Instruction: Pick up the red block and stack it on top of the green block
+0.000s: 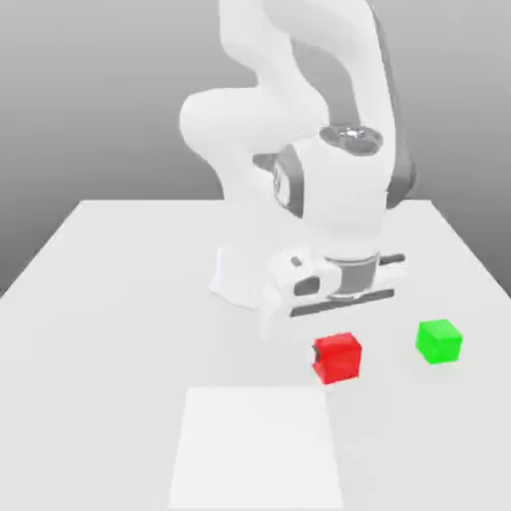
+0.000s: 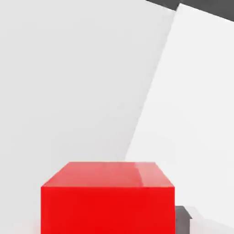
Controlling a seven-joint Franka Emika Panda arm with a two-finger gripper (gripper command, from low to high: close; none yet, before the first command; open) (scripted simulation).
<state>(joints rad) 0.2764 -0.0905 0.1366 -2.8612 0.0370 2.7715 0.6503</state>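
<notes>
Red block: we find it held in the gripper, above the table, and we take it as our landmark throughout.
Green block: it sits on the table, near the red block toward the exterior view's right, apart from it and bare on top; we judge this gap to be the carry the stack requires.
Gripper: it hangs directly over the red block, wrist pointing down; we read this alignment as a vertical grasp already made.
Gripper state: we cannot tell how far the fingers stand apart, but they hold the block.
Hand view: the red block looms close, consistent with its being held.
Pale square: a flat patch beside the red block, nearer the exterior camera.
</notes>
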